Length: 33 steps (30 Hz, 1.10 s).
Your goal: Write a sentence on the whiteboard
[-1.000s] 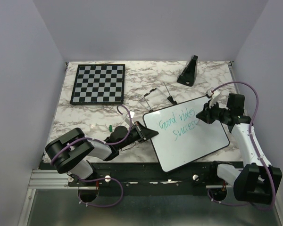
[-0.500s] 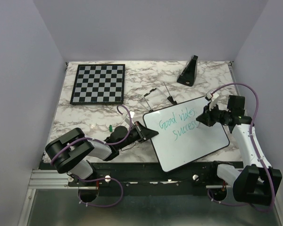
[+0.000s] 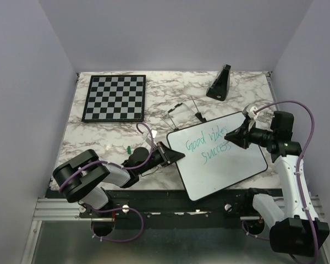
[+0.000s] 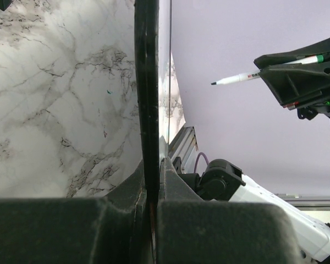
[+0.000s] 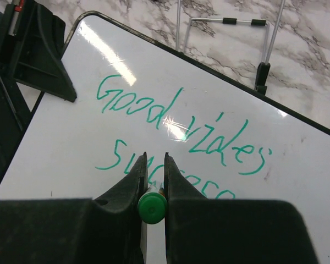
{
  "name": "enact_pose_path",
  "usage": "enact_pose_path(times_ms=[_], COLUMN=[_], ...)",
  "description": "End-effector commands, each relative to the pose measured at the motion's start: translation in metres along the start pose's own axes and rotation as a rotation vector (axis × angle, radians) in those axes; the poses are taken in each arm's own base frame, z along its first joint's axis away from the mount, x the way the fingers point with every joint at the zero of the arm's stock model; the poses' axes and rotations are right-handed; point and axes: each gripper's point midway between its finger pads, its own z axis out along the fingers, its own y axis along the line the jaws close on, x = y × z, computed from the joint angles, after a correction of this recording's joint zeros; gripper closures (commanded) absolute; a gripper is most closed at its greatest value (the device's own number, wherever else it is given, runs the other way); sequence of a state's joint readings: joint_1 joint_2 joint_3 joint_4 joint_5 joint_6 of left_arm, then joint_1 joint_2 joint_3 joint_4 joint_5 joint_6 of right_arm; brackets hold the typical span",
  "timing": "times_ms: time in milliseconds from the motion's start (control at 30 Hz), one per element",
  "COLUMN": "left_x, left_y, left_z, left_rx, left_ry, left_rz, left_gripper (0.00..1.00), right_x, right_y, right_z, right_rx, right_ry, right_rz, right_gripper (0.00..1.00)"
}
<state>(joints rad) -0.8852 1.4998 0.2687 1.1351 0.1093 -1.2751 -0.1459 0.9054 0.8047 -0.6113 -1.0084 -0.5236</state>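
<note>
The whiteboard lies tilted on the marble table, with the sentence in green in two lines, "Good vibes" and "Success". My left gripper is shut on the board's left rim, seen edge-on in the left wrist view. My right gripper is shut on a green marker over the end of "Success". In the left wrist view the marker has its tip clear of the board surface. The right wrist view shows the writing on the board. A third line does not show.
A black-and-white chessboard lies at the back left. A black wedge-shaped object stands at the back right. A wire stand sits just behind the board. A small green cap lies near the left arm.
The right arm has swung its elbow up and to the right, and its gripper with the marker has shifted slightly over the end of "Success". The left arm and board have not moved.
</note>
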Motion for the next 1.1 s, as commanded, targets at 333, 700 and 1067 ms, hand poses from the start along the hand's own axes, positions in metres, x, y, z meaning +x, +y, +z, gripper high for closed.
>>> enact_pose_path(times_ms=[333,700,1067], left_x=[-0.027,-0.043,-0.062], left_y=[-0.028,-0.034,-0.028], left_z=[0.002,-0.001,-0.01], left_rx=[0.071,0.075,0.044], left_ry=[-0.123,-0.167,-0.22], left_rz=[0.083,0.084,0.099], left_gripper=[1.0,1.0,1.0], right_x=[-0.002,-0.002,-0.004], right_y=[0.023,0.028,0.032], right_z=[0.0,-0.001,-0.002], right_rx=[-0.112,-0.129,-0.147], right_ry=[-0.047,-0.059,-0.065], right_rz=[0.003,-0.019,-0.037], right_gripper=[1.0,0.99,0.99])
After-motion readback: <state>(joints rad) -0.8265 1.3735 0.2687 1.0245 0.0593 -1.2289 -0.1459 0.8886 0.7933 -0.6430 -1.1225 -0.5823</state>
